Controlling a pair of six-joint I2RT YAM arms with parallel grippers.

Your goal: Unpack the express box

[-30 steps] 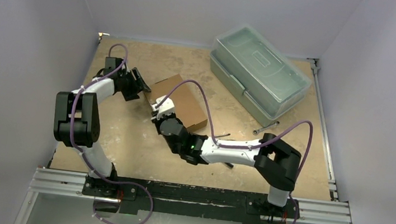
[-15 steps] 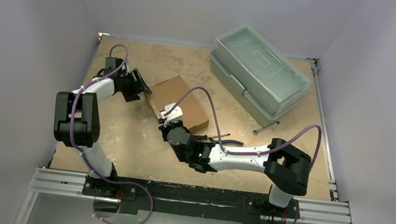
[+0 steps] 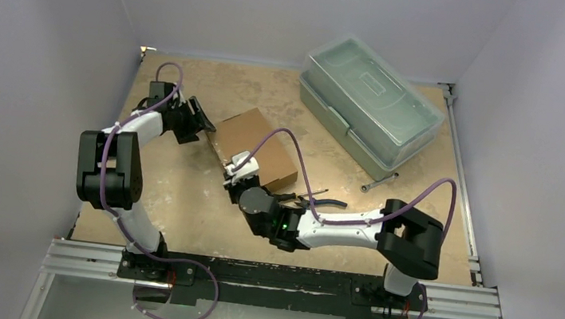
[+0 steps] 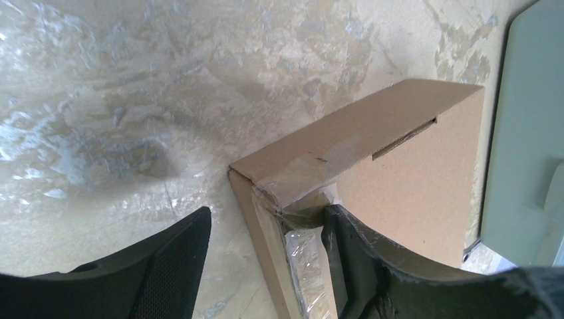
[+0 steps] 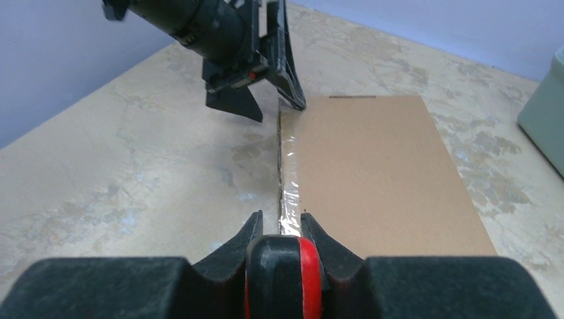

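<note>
The table point(image 3: 187, 193) was a worn, mottled beige board closed in by plain pale walls point(image 3: 34, 59). Near its middle lay the express box point(image 3: 261, 141), flat matte brown cardboard with glossy clear tape point(image 5: 290, 193) along one edge. The left gripper point(image 4: 266, 212) stood spread astride its far corner, and the right gripper point(image 5: 280, 222) held a red-and-black tool over the taped edge. A translucent grey-green toolbox point(image 3: 370, 105) sat at the far right.

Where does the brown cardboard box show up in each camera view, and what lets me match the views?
Top external: the express box lies just left of the picture's centre.
Left wrist: the express box fills centre to lower right, seen corner-on.
Right wrist: the express box runs from centre to right, lying flat.
Shared landmark: the plastic toolbox, cut off by the right edge in both wrist views.
</note>
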